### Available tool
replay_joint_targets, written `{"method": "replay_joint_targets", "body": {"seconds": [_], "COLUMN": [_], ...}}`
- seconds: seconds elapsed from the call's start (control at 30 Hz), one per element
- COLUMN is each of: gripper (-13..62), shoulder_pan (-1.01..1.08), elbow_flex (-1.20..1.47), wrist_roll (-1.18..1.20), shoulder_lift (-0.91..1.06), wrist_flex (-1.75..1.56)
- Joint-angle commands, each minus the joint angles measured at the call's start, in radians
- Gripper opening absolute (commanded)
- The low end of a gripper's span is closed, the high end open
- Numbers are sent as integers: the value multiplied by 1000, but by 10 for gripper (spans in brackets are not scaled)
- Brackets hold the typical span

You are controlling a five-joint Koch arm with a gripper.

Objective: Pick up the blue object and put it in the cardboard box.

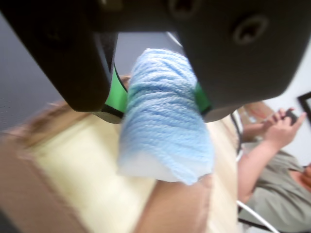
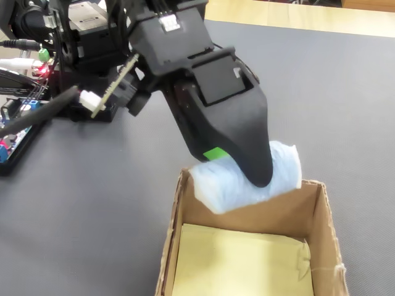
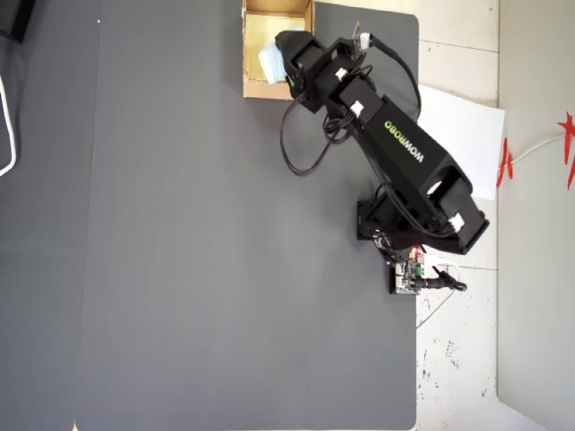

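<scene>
The blue object (image 1: 163, 126) is a pale blue yarn-wrapped bundle, and my gripper (image 1: 160, 104) is opening around it with green-padded black jaws on both sides. In the fixed view the blue object (image 2: 228, 182) hangs over the far wall of the cardboard box (image 2: 185, 203), gripper (image 2: 244, 169) reaching down from above. The box's pale yellowish floor lies below the bundle in the wrist view, cardboard box (image 1: 73, 165). From overhead the blue object (image 3: 272, 63) sits above the cardboard box (image 3: 260, 88) at the mat's top edge, under the gripper (image 3: 280, 65).
The dark grey mat (image 3: 180, 251) covers the table. The arm's base (image 3: 404, 224) and a circuit board stand at the mat's right edge overhead, next to a white paper sheet (image 3: 463, 135). A seated person (image 1: 277, 165) shows at the right of the wrist view.
</scene>
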Motion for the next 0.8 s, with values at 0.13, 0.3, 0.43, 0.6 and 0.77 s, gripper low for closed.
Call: {"method": "replay_joint_targets", "body": {"seconds": [0.13,0.3,0.43,0.6,0.77], "gripper": [315,316,316,318,337], "shoulder_pan": [6,6,2,-48,-147], "elbow_flex": [-87,-71,-54,55,249], "wrist_roll": [41,55,55,81,84], "shoulder_lift": [8,37,80,147,252], "wrist_flex": [-78,-80,-98,-199,-413]}}
